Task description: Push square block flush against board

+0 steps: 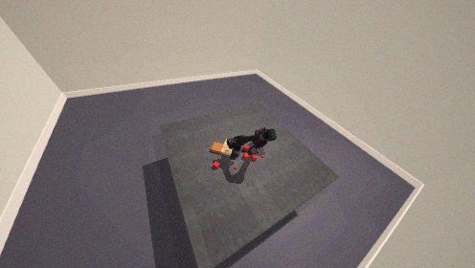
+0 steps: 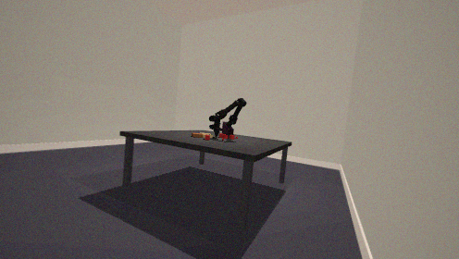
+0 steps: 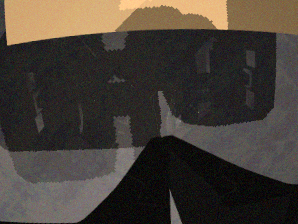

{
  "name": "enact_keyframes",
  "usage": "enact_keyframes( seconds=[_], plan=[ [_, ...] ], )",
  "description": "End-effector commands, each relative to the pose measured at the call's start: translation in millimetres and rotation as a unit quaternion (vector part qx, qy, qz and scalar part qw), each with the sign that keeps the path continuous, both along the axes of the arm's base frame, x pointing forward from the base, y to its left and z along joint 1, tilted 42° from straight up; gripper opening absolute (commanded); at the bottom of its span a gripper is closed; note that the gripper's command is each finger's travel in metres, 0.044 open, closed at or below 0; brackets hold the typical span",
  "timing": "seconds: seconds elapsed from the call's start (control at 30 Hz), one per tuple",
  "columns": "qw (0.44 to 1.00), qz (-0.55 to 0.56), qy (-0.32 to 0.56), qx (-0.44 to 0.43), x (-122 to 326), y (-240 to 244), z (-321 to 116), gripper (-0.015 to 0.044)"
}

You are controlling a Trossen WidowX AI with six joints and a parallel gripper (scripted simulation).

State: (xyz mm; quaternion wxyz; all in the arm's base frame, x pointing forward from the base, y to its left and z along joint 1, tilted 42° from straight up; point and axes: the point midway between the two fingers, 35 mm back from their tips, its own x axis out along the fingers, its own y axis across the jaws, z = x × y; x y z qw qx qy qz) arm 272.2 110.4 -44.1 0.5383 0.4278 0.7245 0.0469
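A pale tan piece (image 1: 226, 149) (image 3: 50, 20) lies flat on the table; its near side crosses the top of the wrist view. An orange piece (image 1: 217, 147) (image 2: 197, 135) lies beside it on the side away from the arm's base. They look touching or nearly so; whether their edges are even is too small to tell, as is which is the square block. My gripper (image 1: 234, 155) (image 2: 216, 137) (image 3: 161, 147) is shut and empty, with its tips a little short of the tan piece's near side. Its height above the table is unclear. Arm shadow covers part of the tan piece.
A red cube (image 1: 216, 165) (image 2: 207, 137) lies near the orange piece. Several other red cubes (image 1: 246, 155) lie between the gripper and the arm's base (image 1: 266, 136). A tiny red cube (image 1: 235, 167) lies near the gripper. The dark table (image 1: 268, 191) (image 2: 162, 140) carries everything.
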Motion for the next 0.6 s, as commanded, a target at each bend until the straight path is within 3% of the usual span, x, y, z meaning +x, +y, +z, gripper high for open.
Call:
enact_keyframes(
  seconds=[0.0, 0.17, 0.33, 0.57],
  plan=[
    [1.0, 0.0, 0.002, 0.001, -6, 3, 2, 0.0],
    [1.0, 0.0, 0.0, 0.0, -7, 1, 4, 0.0],
    [1.0, 0.0, 0.002, 0.0, -4, -32, 41, 0.0],
    [1.0, 0.013, -0.02, 0.001, 1, -39, 38, 0.0]
  ],
)
